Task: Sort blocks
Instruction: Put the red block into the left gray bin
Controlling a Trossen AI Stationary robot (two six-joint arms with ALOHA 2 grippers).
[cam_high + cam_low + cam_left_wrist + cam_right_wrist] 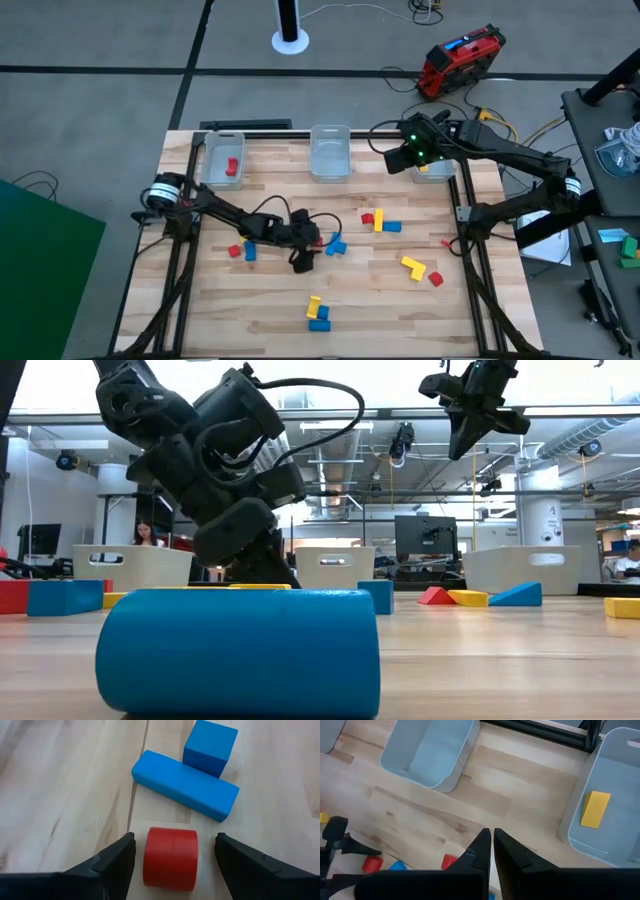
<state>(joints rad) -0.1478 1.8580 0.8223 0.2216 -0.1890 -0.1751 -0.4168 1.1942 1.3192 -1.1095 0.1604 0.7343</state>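
Left gripper (pixel 172 857) low over mid-table, jaws wide around a red cylinder block (pixel 170 857).
Block looks light, rigid, smooth; likely rolls, so pinch its flat ends. Right gripper (pixel 491 840) closed, empty, raised near the yellow-block bin (pixel 610 805).

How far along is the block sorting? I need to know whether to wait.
Early. Done: one red block lies in the left bin and one yellow block in the right bin; the middle bin looks empty. In hand: the left gripper, open, straddles a red cylinder on the table. The right gripper is shut above the right bin. Left: about a dozen scattered blocks.
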